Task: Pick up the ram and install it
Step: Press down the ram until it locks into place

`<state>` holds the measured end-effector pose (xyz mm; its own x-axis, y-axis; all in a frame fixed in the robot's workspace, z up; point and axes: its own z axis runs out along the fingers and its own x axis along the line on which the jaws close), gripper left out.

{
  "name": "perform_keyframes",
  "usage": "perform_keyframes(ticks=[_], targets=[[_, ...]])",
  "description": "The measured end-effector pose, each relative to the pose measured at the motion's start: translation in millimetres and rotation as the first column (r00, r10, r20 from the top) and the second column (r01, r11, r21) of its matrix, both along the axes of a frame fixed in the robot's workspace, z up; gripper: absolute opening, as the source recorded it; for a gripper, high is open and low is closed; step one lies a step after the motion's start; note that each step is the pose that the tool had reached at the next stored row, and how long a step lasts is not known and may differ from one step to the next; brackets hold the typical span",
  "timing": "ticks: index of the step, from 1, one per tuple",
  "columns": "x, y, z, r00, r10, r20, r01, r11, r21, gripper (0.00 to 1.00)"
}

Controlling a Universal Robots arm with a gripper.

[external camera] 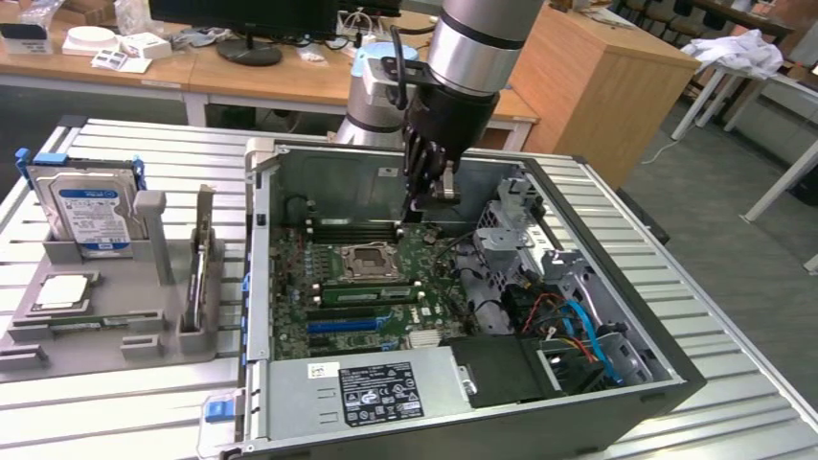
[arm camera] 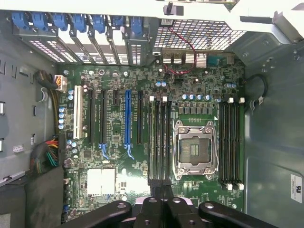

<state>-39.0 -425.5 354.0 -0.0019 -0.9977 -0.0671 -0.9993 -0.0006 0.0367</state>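
One claw, clenched, hangs inside the case above the motherboard. Near it, the ram stands on edge in a slot beside the CPU socket, its long axis parallel to the blue slot.

Tabletop: ribbed metal tabletop, carrying an open computer case and a grey holder.
Case: lies on its side, from mid-tabletop to the edge on the exterior view's right.
Holder: by the tabletop edge on the exterior view's left; a hard drive stands upright in it and a silver processor chip lies flat.
Arm: the arm comes down from above into the case.
Fingers: the dark fingers are closed together above the motherboard.
Ram: the ram lies along a slot between the processor socket and the blue slot; contact with the fingers unclear.
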Motion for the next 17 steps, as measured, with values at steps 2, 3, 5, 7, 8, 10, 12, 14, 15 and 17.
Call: perform_keyframes(ticks=[2,3,5,7,8,10,12,14,15,17], targets=[[0.3,0.0,0.0,1.0,0.0,0.0,0.0,1.0,0.0,0.11],[0.8,0.0,0.0,1.0,0.0,0.0,0.0,1.0,0.0,0.11],[2.4,0.0,0.1,1.0,0.0,0.0,0.0,1.0,-0.0001,0.11],[4.7,0.0,0.0,1.0,0.0,0.0,0.0,1.0,0.0,0.11],[6.2,0.0,0.0,1.0,0.0,0.0,0.0,1.0,-0.0001,0.11],[9.4,0.0,0.0,1.0,0.0,0.0,0.0,1.0,-0.0001,0.11],[12.4,0.0,0.0,1.0,0.0,0.0,0.0,1.0,0.0,0.11],[15.0,0.0,0.0,1.0,0.0,0.0,0.0,1.0,-0.0001,0.11],[16.3,0.0,0.0,1.0,0.0,0.0,0.0,1.0,0.0,0.11],[18.5,0.0,0.0,1.0,0.0,0.0,0.0,1.0,0.0,0.11]])
